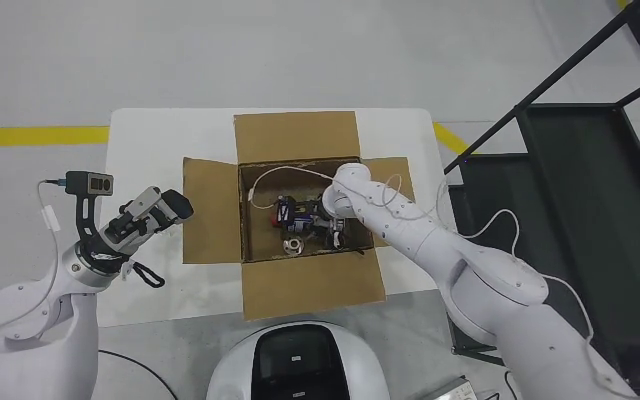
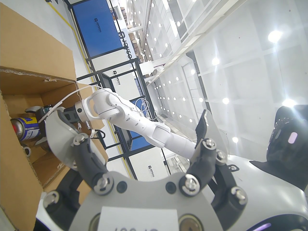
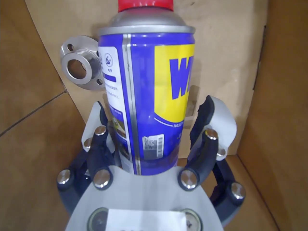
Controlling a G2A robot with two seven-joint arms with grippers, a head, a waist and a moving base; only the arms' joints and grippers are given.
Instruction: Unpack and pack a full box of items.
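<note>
Off to the robot's left, the left gripper (image 1: 160, 208) hangs over the white bench (image 1: 150, 130), just beside the left flap of the cardboard box (image 1: 310, 285). Its jaws are spread wide with nothing between them, and there is bare bench around it. The box is plain brown corrugated board, matte, with its four flaps folded outward and some edges a bit ragged. Down inside, the right gripper (image 3: 154, 104) reaches in from the right, and room is tight there: board walls rise close by. Its jaws are closing on either side of the spray can (image 3: 149, 85), and a sliver of cardboard shows between one black pad (image 3: 202, 118) and the can's wall. The can is a smooth metal cylinder, blue and yellow, with a grey domed shoulder and a glossy red cap. It lies on its side in line with the gripper, cap pointing away. Just beside its shoulder rests a polished steel flange (image 3: 80, 67), round, with a bored hub and small bolt holes, partly hidden behind the can. The far flap reaches about to the bench's far edge
</note>
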